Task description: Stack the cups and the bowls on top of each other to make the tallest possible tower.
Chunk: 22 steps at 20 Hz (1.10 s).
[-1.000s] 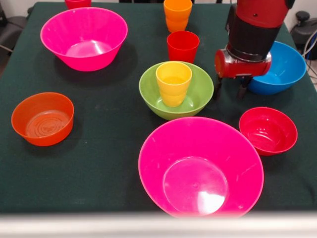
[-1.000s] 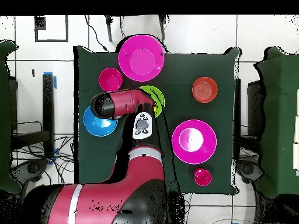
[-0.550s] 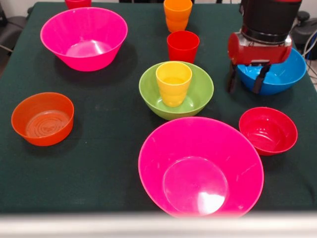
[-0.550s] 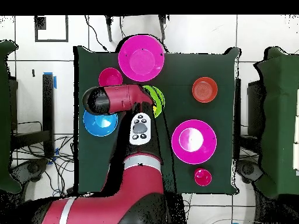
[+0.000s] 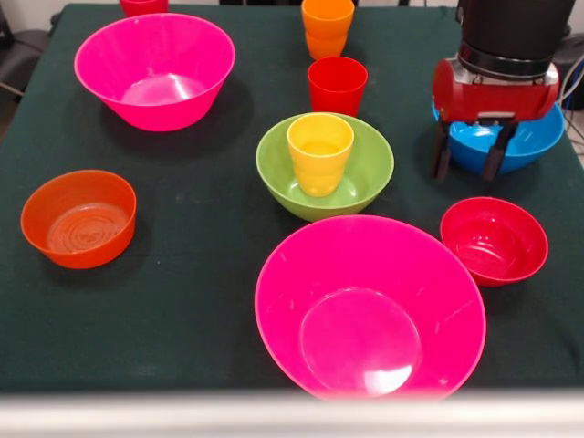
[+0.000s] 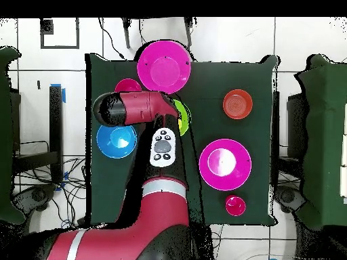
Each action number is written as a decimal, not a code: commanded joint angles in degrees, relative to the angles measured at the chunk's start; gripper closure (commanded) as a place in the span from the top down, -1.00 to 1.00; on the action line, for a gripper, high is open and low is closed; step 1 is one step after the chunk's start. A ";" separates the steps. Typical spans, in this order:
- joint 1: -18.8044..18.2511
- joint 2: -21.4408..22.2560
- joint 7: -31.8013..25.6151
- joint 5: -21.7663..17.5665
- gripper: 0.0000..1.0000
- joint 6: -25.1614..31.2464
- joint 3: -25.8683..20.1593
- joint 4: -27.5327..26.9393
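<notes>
The gripper (image 5: 472,162) hangs empty with fingers apart, above the table between the blue bowl (image 5: 511,141) and the small red bowl (image 5: 494,240), which sits at four o'clock from the yellow cup (image 5: 319,152) standing in the lime-green bowl (image 5: 325,167). Descending off-centre, a finger could strike the red bowl's rim and skid it away.

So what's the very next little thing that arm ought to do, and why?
Probably move toward the small red bowl and lower over its rim. The gripper hangs open and empty above the cloth, between the blue bowl and that red bowl. The yellow cup already stands in the lime-green bowl, so the red bowl looks like a fitting next piece.
</notes>
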<state>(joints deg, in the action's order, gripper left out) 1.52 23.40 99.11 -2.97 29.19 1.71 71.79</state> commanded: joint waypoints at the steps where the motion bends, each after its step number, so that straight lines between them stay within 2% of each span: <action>1: 1.33 -4.62 10.27 1.26 1.00 -1.06 -1.93 -2.04; 14: 2.52 -6.24 11.61 1.13 1.00 -8.71 0.07 2.54; 22: 3.48 -7.58 12.03 2.36 1.00 -11.28 0.82 2.39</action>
<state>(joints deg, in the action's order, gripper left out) 4.08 19.14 99.17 -1.55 20.33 4.79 71.15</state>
